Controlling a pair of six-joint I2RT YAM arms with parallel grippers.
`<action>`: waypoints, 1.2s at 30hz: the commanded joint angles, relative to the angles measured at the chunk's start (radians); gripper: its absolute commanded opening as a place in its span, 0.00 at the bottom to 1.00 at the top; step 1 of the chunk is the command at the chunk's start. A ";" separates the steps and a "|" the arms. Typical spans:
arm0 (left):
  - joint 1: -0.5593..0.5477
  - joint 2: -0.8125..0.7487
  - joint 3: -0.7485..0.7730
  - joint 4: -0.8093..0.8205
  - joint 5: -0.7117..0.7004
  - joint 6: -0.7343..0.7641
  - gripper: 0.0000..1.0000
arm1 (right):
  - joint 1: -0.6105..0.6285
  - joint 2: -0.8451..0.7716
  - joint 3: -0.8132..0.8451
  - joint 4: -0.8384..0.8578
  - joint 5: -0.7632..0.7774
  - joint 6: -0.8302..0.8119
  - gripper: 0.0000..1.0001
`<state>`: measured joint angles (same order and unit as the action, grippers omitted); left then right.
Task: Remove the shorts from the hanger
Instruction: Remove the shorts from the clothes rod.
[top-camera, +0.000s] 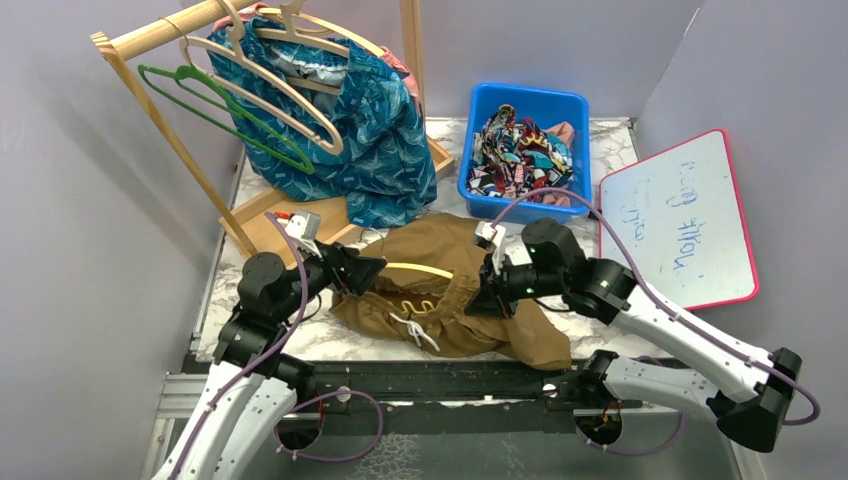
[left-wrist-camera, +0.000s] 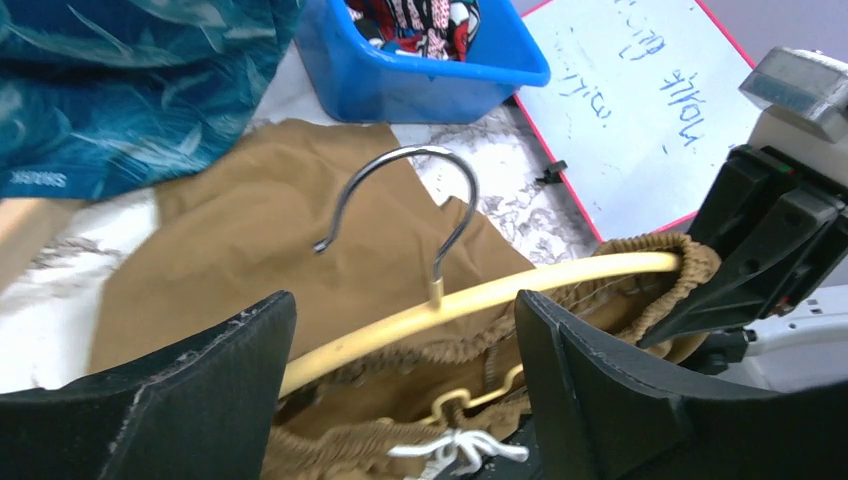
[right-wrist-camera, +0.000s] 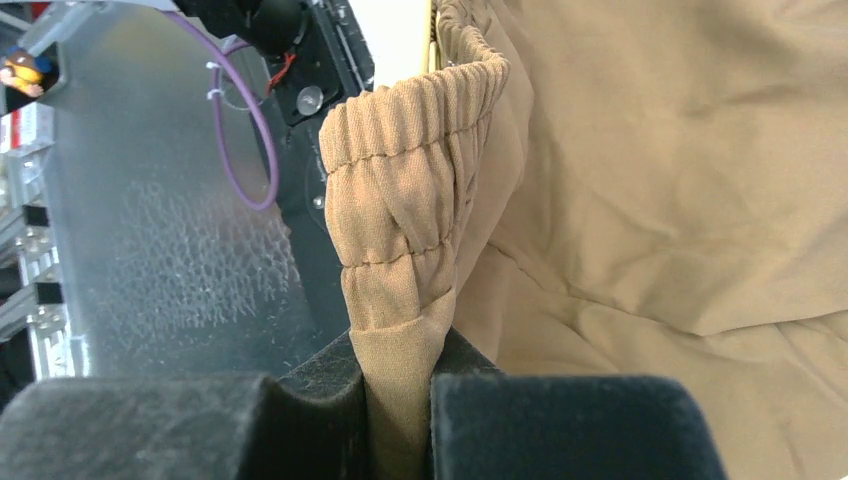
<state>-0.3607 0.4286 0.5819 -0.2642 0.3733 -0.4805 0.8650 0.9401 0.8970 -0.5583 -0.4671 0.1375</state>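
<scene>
Olive-brown shorts (top-camera: 470, 300) with a white drawstring (top-camera: 415, 328) lie crumpled on the marble table. A cream hanger (top-camera: 415, 268) runs through their elastic waist. In the left wrist view its bar (left-wrist-camera: 560, 278) and metal hook (left-wrist-camera: 400, 160) are seen, with the waistband (left-wrist-camera: 450, 350) bunched under the bar. My left gripper (top-camera: 375, 270) is open, its fingers either side of the bar and waistband (left-wrist-camera: 400, 310), apart from both. At the right end of the waist, my right gripper (top-camera: 478, 300) is shut on a fold of the waistband (right-wrist-camera: 400, 200), pinched between its pads (right-wrist-camera: 398, 370).
A wooden rack (top-camera: 160, 35) at the back left carries teal patterned shorts (top-camera: 370, 130) on a hanger and an empty green hanger (top-camera: 220, 110). A blue bin (top-camera: 525, 150) holds multicolour shorts. A pink-framed whiteboard (top-camera: 680, 220) lies at the right.
</scene>
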 joint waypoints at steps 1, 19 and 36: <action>0.004 0.054 0.039 0.060 0.071 -0.068 0.79 | 0.003 0.056 -0.007 0.215 -0.159 0.030 0.01; 0.004 0.132 -0.020 0.082 0.029 -0.155 0.22 | 0.003 0.116 -0.042 0.341 -0.193 0.103 0.01; 0.004 0.064 -0.054 0.053 -0.038 -0.147 0.00 | 0.003 0.104 0.005 0.278 -0.036 0.106 0.52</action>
<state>-0.3592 0.5232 0.5266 -0.2245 0.3737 -0.6060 0.8646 1.0657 0.8574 -0.3084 -0.5739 0.2558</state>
